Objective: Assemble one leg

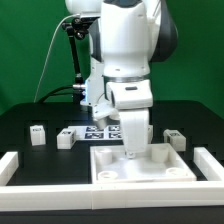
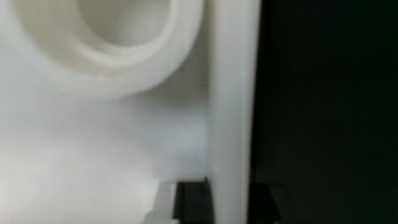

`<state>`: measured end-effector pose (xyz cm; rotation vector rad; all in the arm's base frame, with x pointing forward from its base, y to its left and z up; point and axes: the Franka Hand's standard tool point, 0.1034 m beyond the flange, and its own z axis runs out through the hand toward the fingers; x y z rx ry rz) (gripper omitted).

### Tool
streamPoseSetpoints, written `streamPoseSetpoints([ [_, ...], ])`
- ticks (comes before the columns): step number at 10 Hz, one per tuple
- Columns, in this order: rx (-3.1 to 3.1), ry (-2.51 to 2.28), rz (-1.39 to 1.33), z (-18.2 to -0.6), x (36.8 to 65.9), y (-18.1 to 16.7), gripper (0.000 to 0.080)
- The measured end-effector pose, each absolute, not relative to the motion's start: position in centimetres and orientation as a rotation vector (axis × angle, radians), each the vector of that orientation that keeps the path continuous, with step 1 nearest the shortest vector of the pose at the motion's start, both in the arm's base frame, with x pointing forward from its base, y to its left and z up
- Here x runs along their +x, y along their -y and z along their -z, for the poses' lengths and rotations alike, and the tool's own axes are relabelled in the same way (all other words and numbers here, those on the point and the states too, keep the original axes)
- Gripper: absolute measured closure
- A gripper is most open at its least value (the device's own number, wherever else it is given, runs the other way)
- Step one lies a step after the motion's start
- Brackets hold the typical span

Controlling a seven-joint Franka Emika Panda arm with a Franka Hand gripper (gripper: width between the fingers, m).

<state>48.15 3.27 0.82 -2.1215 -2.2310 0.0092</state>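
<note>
Four small white legs with tag marks lie on the black table in the exterior view: one [image 1: 38,133] at the far left, one [image 1: 66,138] beside it, one [image 1: 176,140] at the right, one mostly hidden behind the gripper. None is held. My gripper [image 1: 133,150] reaches straight down onto the back edge of the large flat white square panel [image 1: 160,170]. In the wrist view my gripper [image 2: 230,186] has a dark finger [image 2: 192,205] on each side of the panel's raised rim [image 2: 230,100], closed against it. A round socket [image 2: 116,40] of the panel shows close by.
The marker board [image 1: 98,131] lies behind the panel, between the legs. Long white rails border the table at the exterior view's left [image 1: 15,165], front [image 1: 100,203] and right [image 1: 210,165]. The arm's body hides the table behind the gripper.
</note>
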Motion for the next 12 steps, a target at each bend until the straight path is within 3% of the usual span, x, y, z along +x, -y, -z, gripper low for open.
streamPoseSetpoints([
  [4,-2.138,2.213,0.002,-0.8,48.9,-6.4,0.0738],
  [11,-2.179,2.144,-0.05,-0.8,49.0,-6.5,0.0738],
  [12,-2.179,2.143,-0.051,-0.8,49.0,-6.5,0.064],
])
